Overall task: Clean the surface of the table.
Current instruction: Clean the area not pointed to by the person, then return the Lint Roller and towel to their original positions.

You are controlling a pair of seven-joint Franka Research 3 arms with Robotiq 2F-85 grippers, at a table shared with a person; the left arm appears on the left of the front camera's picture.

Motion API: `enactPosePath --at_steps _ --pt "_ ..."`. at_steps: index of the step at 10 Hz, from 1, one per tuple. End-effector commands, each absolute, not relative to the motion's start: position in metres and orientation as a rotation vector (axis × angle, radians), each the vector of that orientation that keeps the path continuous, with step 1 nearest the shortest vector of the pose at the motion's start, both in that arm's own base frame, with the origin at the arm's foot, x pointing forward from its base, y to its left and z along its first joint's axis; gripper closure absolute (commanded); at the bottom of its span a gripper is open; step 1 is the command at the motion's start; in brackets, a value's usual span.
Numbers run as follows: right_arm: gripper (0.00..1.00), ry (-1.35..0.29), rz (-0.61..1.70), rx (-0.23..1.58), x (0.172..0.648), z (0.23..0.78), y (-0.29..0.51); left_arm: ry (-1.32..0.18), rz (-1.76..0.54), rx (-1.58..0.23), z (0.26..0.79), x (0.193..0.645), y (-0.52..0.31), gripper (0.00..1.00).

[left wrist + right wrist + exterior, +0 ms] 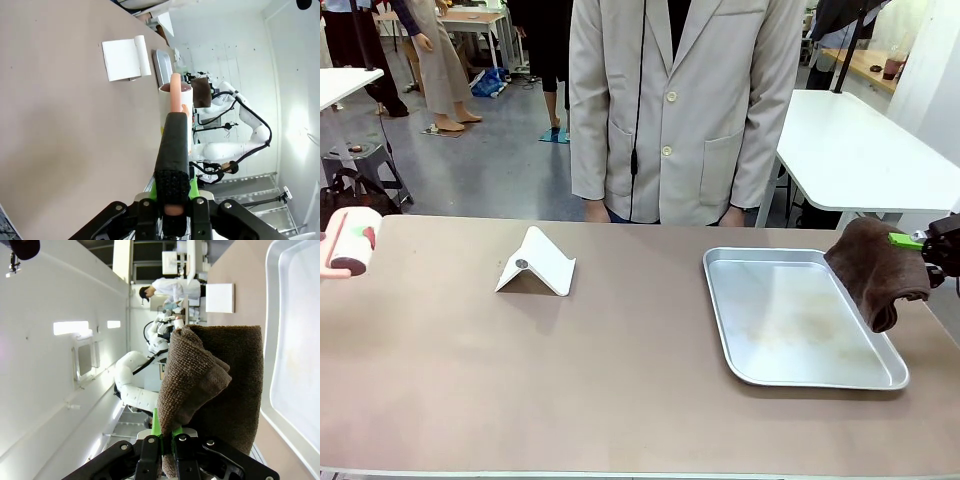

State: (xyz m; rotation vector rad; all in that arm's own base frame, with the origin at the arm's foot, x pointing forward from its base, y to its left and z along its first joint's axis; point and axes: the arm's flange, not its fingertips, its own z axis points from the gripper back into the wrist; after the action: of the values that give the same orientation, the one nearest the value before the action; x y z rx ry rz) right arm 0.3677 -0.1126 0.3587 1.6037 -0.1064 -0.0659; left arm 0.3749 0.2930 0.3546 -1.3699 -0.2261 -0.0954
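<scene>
Here: table (520,380), taupe top, spanning the foreground. Silver tray (800,330) at 3 o'clock; white folded stand (536,262) left of centre. Left gripper (172,200), 9 o'clock, clamped on a pink-handled roller (348,243); right gripper (165,437), 3 o'clock, pinching a brown cloth (875,270). Person (680,100) at 12.

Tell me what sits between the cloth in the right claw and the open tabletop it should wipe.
The metal tray lies on the table right beside the brown cloth held shut in the right claw, and the cloth hangs over the tray's right edge. Farther left, a white folded stand rests on the top.
</scene>
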Motion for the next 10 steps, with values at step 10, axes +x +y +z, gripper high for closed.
enactPosePath --at_steps 10 --pt "1.0 -0.129 -0.066 1.619 0.3696 0.3629 -0.1126 -0.239 -0.087 -1.371 0.3576 0.3789 0.2957 0.96"
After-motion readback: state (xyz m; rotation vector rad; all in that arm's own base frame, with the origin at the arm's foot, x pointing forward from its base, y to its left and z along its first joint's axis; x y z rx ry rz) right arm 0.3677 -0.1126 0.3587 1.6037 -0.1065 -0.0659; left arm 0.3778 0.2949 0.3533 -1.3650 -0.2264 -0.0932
